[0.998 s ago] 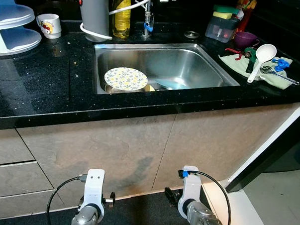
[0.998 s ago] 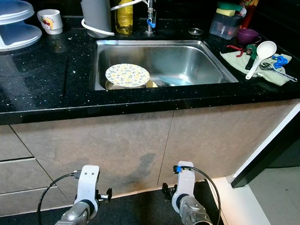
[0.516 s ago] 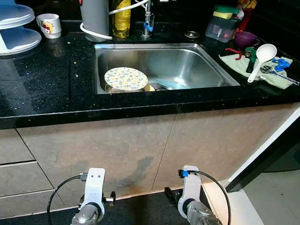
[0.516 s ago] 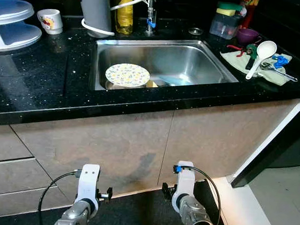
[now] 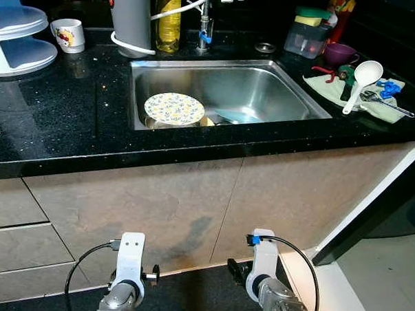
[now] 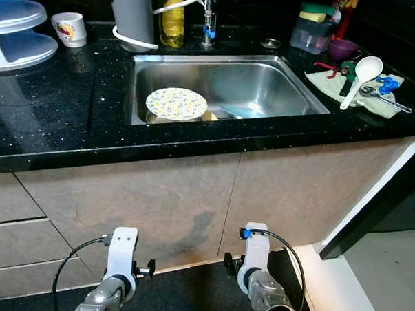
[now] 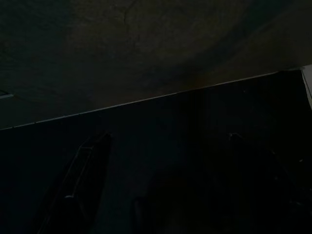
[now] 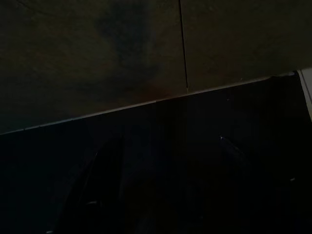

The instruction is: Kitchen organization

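I have both arms hanging idle low in front of the cabinet, the left gripper (image 7: 161, 185) and right gripper (image 8: 165, 185) each with fingers spread apart (dim in the wrist views). The floral plate (image 5: 174, 108) lies in the steel sink (image 5: 286, 86), well above and beyond both grippers, with the white ladle (image 5: 361, 78) on the cloth (image 5: 327, 90) to the right. Nothing has shifted since half a second ago.
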Robot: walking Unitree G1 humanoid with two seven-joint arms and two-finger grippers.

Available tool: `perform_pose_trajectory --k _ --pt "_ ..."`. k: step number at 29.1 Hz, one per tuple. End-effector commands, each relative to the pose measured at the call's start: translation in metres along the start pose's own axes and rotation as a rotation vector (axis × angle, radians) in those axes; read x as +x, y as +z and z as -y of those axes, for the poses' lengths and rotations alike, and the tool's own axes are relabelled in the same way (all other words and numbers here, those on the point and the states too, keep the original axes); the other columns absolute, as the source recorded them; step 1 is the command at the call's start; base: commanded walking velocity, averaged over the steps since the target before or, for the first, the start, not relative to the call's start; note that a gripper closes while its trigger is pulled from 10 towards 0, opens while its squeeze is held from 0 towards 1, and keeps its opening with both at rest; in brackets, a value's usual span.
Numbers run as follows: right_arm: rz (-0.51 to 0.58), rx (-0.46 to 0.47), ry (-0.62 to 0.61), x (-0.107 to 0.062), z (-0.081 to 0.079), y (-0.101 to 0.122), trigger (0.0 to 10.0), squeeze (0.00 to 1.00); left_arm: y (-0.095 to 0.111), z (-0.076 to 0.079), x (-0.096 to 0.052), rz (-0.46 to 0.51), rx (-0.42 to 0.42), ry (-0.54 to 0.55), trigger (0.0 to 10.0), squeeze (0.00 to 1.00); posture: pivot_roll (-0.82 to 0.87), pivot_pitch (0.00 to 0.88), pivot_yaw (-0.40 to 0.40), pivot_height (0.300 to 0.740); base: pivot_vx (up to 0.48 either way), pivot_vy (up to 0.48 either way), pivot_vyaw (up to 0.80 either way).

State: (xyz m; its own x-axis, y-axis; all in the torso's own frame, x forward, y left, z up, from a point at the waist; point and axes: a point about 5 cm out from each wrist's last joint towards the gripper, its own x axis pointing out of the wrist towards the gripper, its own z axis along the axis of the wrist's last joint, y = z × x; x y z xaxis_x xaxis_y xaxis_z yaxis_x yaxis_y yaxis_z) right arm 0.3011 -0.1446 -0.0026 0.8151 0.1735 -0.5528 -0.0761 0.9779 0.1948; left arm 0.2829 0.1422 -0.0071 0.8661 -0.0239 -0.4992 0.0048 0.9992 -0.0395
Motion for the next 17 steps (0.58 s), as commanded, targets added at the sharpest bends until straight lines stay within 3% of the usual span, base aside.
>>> perform_pose_trajectory --k 1,17 --pt "-0.016 0.018 -0.008 -0.001 0.0011 -0.0058 10.0 0.0 -0.0129 -0.0015 -0.0029 -0.05 0.002 0.001 10.0 0.0 -0.05 0.168 -0.049 0.74 0.0 0.0 0.0" --pt "-0.019 0.022 -0.011 -0.0018 0.0012 -0.009 10.0 0.0 -0.0168 -0.0013 -0.0041 -0.061 0.005 -0.004 10.0 0.0 -0.05 0.148 -0.041 0.74 0.0 0.0 0.0"
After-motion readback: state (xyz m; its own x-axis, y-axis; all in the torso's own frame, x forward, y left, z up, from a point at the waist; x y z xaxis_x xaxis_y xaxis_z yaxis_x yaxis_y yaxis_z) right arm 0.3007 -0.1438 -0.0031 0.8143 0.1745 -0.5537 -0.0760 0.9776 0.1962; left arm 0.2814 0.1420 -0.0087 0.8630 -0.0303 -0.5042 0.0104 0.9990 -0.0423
